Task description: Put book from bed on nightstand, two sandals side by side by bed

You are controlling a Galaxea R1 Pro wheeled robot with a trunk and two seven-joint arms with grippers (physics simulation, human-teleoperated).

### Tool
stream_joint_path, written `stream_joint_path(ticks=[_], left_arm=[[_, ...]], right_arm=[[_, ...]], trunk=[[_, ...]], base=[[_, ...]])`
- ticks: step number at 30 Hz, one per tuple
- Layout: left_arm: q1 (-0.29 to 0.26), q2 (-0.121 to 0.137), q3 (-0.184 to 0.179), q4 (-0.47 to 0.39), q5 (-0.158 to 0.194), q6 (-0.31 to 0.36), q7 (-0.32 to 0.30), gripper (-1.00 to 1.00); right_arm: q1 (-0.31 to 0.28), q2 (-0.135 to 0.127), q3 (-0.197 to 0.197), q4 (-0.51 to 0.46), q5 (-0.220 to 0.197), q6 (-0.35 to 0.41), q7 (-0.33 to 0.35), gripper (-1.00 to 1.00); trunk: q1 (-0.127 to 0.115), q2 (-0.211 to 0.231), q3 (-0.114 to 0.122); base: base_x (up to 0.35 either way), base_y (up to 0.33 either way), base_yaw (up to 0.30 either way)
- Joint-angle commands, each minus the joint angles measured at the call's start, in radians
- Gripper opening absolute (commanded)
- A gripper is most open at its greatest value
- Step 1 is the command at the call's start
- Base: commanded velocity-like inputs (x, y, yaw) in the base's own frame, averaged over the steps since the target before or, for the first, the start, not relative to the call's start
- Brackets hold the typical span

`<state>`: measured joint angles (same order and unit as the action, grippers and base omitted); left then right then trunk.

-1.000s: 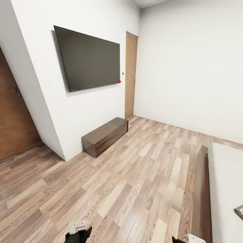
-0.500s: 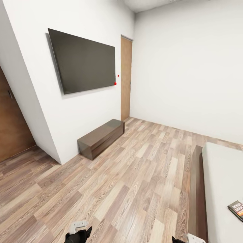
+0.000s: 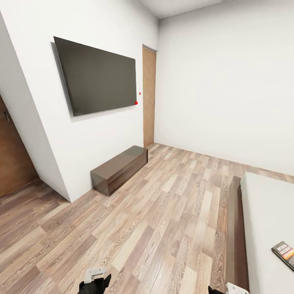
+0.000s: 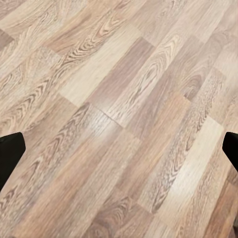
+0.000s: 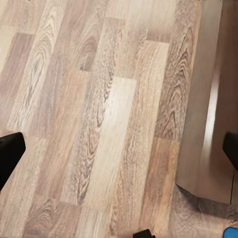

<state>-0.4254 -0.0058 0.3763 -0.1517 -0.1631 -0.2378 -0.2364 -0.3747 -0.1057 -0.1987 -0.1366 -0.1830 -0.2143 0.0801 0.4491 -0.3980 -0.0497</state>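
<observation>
book (image 3: pixel 284 255): dark cover, orange band, flat on the mattress, near right edge of view
bed (image 3: pixel 265 212): dark brown frame, pale grey-white mattress, low, on the right

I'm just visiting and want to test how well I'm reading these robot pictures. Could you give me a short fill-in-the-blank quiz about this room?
1. The book lies on the ____.
2. The television hangs on the ____.
3. The low brown cabinet stands below the ____.
4. The floor is made of ____ planks.

Missing words: bed; wall; television; wooden
</observation>
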Motion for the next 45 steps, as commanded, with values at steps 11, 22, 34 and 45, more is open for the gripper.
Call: stream_joint_path(ticks=[11,22,34,45], left_arm=[[-0.001,0.000,0.010,0.000,-0.010,-0.002,-0.003,1.00],[-0.001,0.000,0.010,0.000,-0.010,-0.002,-0.003,1.00],[-0.001,0.001,0.010,0.000,-0.010,-0.002,-0.003,1.00],[-0.001,0.004,0.010,0.000,-0.010,-0.003,-0.003,1.00]], right_arm=[[-0.001,0.000,-0.005,0.002,-0.018,-0.003,0.008,1.00],[-0.001,0.000,-0.005,0.002,-0.020,-0.004,0.008,1.00],[-0.001,-0.002,-0.009,0.000,-0.022,-0.003,0.009,1.00],[-0.001,-0.002,-0.006,0.000,-0.019,-0.003,0.009,1.00]], trunk=[[0.001,-0.002,-0.002],[0.001,-0.002,-0.002],[0.001,-0.002,-0.002],[0.001,-0.002,-0.002]], base=[[0.283,0.000,-0.002],[0.328,-0.011,0.000],[0.329,-0.078,0.000],[0.329,-0.054,0.000]])
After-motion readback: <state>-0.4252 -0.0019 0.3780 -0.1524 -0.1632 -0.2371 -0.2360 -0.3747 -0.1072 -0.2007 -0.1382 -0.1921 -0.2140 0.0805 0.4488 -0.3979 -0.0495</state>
